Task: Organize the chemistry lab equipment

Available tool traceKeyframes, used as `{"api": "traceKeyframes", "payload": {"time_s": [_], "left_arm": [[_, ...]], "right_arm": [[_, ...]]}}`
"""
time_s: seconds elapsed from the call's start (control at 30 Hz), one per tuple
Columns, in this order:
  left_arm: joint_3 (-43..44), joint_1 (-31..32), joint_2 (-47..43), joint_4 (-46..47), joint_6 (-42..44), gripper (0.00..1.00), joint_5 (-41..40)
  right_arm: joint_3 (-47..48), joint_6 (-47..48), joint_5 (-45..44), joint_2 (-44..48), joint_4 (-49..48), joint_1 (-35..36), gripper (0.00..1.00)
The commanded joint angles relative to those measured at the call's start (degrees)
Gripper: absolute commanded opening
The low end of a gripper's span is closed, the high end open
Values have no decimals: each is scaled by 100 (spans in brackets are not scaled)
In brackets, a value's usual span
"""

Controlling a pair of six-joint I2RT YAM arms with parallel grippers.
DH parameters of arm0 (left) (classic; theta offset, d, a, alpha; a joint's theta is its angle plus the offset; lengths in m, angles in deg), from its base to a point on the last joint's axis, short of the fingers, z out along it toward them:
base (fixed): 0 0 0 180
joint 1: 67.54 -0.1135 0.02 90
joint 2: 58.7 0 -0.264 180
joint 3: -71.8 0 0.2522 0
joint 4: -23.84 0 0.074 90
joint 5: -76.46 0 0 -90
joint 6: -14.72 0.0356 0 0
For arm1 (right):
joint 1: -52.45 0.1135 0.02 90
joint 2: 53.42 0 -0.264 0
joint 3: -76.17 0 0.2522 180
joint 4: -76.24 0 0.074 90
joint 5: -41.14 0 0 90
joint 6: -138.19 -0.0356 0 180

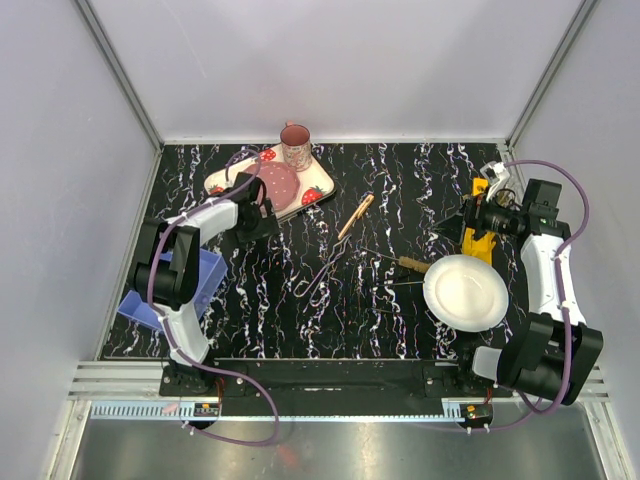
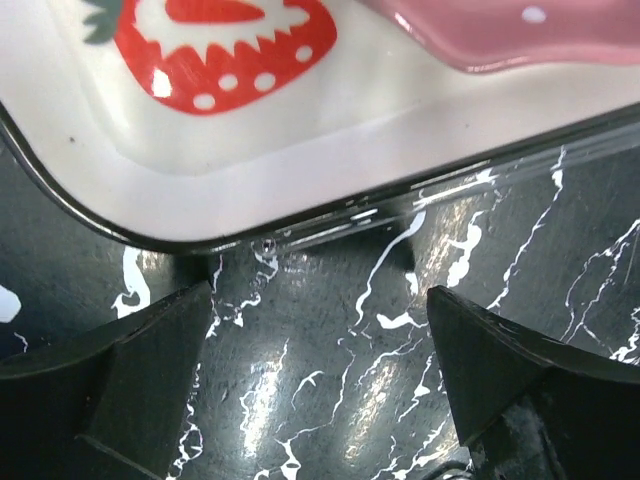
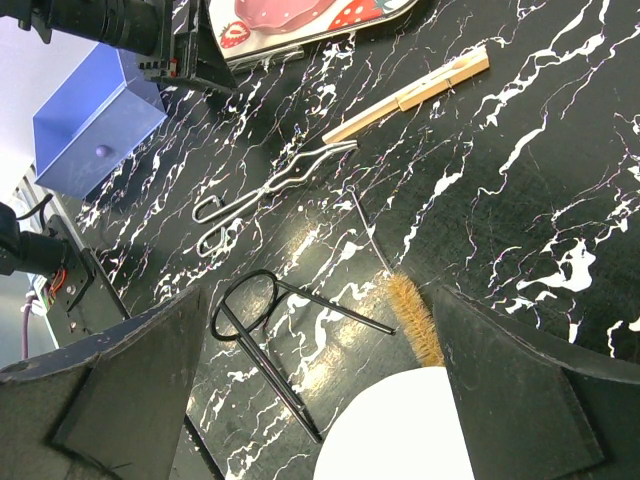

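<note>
Left gripper (image 2: 320, 300) — jaws wide, empty — faces a clear test tube (image 2: 470, 185) lying against the strawberry tray (image 2: 300, 170) at 11 o'clock. Right gripper (image 3: 320, 300), equally spread and empty, hangs at 3 o'clock; the wire tong (image 1: 318, 275) lies mid-table.

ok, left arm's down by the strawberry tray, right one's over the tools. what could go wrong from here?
The left gripper, jaws open, faces a clear test tube lying against the tray rim; closing there may catch the rim or roll the glass away.
The brush lies at the white plate edge below the open right gripper; lifting it could nudge the plate.
</note>
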Motion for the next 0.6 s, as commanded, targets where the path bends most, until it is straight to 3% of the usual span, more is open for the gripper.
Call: {"api": "traceKeyframes", "payload": {"time_s": [0.0, 0.57], "left_arm": [[254, -140, 219, 183, 103, 97, 144], [940, -325, 826, 25, 850, 94, 372]], "right_arm": [[-25, 29, 129, 108, -133, 14, 100], [-52, 125, 111, 55, -116, 14, 100]]}}
